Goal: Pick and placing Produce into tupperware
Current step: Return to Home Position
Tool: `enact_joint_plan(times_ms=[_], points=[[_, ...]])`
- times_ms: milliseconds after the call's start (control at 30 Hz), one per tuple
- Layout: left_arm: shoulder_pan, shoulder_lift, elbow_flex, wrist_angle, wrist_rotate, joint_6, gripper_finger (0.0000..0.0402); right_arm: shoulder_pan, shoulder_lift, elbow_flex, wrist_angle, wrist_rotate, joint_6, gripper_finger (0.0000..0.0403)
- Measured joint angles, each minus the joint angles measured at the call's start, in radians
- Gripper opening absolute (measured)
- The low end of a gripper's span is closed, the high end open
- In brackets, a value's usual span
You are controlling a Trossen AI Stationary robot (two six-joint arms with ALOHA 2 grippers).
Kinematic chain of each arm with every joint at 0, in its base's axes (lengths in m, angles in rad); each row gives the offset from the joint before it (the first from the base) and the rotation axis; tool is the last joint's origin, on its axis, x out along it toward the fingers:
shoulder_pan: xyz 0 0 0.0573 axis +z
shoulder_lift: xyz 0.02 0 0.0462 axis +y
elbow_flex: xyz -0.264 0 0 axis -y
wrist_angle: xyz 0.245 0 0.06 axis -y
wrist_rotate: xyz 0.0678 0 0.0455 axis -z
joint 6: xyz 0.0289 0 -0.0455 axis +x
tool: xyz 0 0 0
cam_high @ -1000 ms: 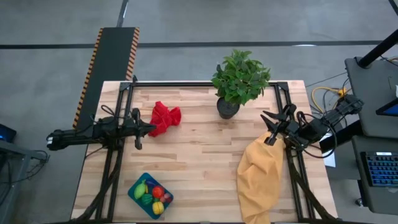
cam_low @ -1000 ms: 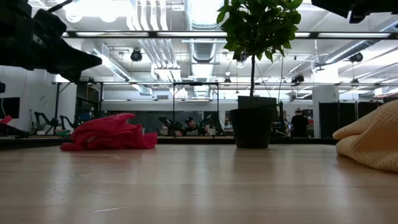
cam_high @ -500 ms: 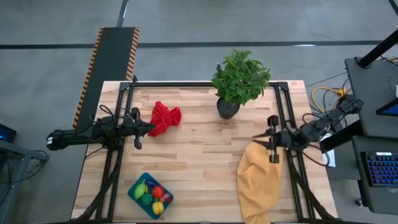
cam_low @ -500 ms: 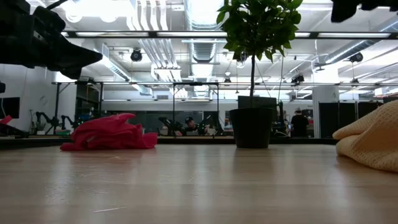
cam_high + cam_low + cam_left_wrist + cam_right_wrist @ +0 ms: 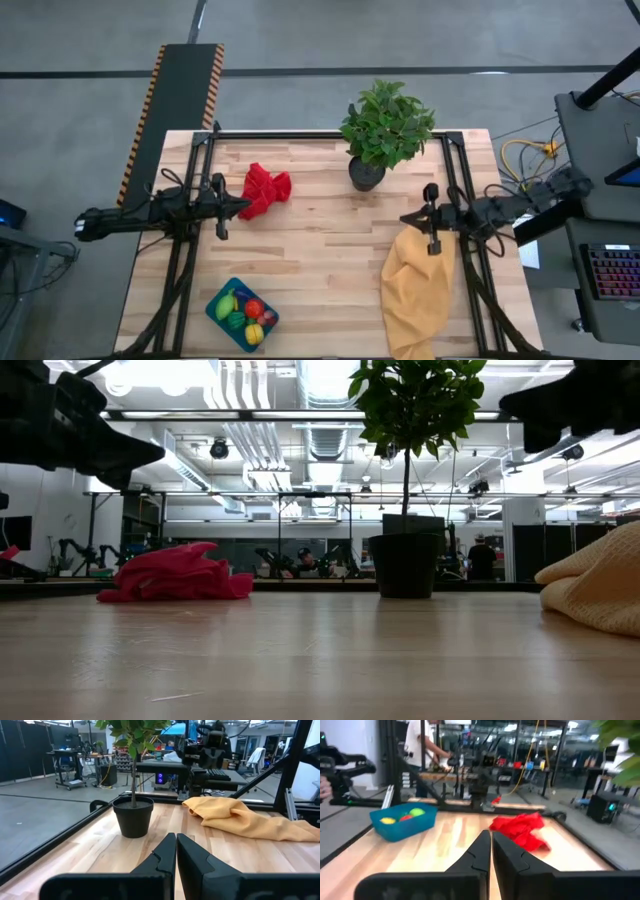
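We see the plank table [image 5: 320,262] in a bright workshop [image 5: 260,450]; left gripper [image 5: 243,205] and right gripper [image 5: 405,218] sit closed, empty.

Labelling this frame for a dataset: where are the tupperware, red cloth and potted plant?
tupperware [image 5: 400,831]: right wrist view, front wall.
red cloth [image 5: 263,189]: high view, middle of the heap.
potted plant [image 5: 405,565]: low view, the dark pot.

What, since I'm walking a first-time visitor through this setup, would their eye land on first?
Probably the leafy potted plant at the table's far edge, then the two bright cloths: a red cloth by the left gripper and a mustard cloth by the right gripper. The teal tupperware, at the near corner on the left arm's side, holds colourful produce.
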Motion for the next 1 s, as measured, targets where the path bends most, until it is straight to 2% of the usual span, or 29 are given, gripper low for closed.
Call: enact_joint_plan(times_ms=[133, 267, 667, 1000], points=[[0.000, -0.001, -0.001, -0.001, 0.000, 0.001, 0.0000, -0.136, -0.039, -0.014, 0.003, -0.097, -0.046, 0.0009], [0.000, -0.005, -0.001, -0.001, 0.000, 0.001, 0.0000, -0.212, -0.069, -0.020, -0.015, -0.118, -0.069, 0.0009], [0.001, -0.004, -0.001, -0.002, 0.000, 0.002, 0.0000, -0.216, -0.263, -0.019, -0.204, -0.112, -0.105, 0.0008], [0.000, 0.000, -0.001, -0.002, 0.000, 0.006, 0.0000, -0.216, -0.428, -0.022, -0.366, -0.155, -0.085, 0.0008]])
